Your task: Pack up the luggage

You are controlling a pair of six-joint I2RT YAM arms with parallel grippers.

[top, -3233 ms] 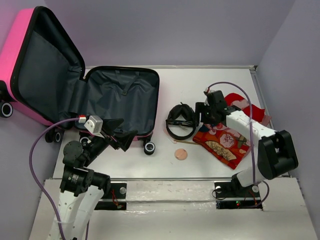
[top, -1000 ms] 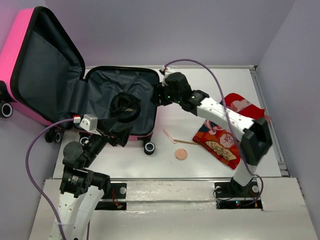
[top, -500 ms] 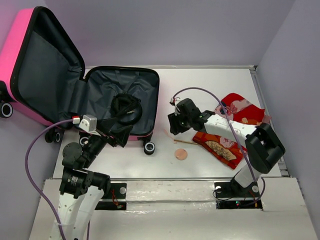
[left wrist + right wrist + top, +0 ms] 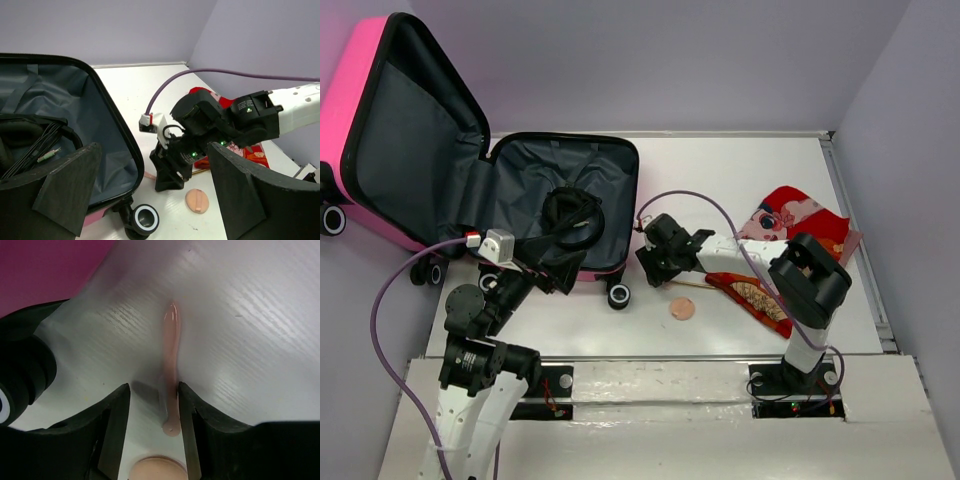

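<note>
- Because the pink stick (image 4: 171, 350) lies thin and flat on the table (image 4: 720, 170), my right gripper (image 4: 152, 400) may scrape over it or flick it away. Its jaws stand part-spread astride the stick, not pinching yet.
- It sits off-centre, close against the finger at the right of the wrist view, so it could twist out.
- Luggage (image 4: 530, 180) lies open at upper left of the top view, headphones (image 4: 572, 215) inside; its wheel (image 4: 618, 296) is near my approach.
- My left gripper (image 4: 560, 262), spread wide and empty, hovers at the luggage's near edge, possibly in the drop path.
- Pink disc (image 4: 681, 308) and red cloth (image 4: 790, 225) lie to the right.
</note>
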